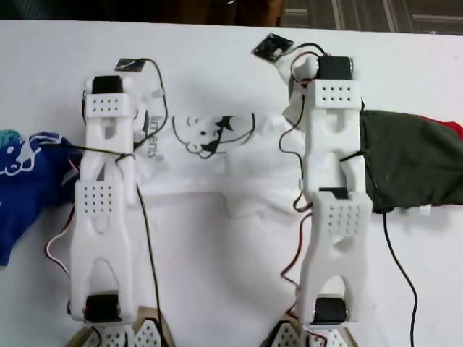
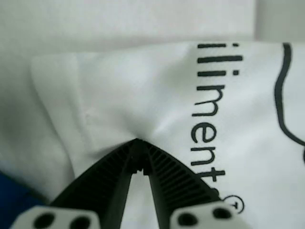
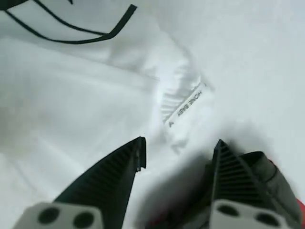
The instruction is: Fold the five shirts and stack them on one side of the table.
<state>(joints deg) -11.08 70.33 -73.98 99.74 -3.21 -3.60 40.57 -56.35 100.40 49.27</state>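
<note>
A: High view: white shirt lies spread mid-table between my two arms. Left arm is over one end of it, right arm over the other. Blue shirt lies beside the left arm and dark green shirt beside the right, with a red shirt peeking out under the green.

B: Grips?

A: Left wrist view: left gripper is pinched closed on white cloth near the black lettering. The fabric puckers at the tips, so I judge the hold real. The blue shirt is just beside it.

B: Right side?

A: Right wrist view: right gripper is spread wide and holds nothing. It hangs over the white shirt by the collar label. One finger looks to overlap the dark green shirt.

B: That's the risk.

A: Agreed. I'd shift toward the label so both fingers land on white only. Then I'd drop until the tips meet the table and close on the edge. After that I'd lift both ends level and carry them over together, since an uneven pull likely skews the crease.
</note>
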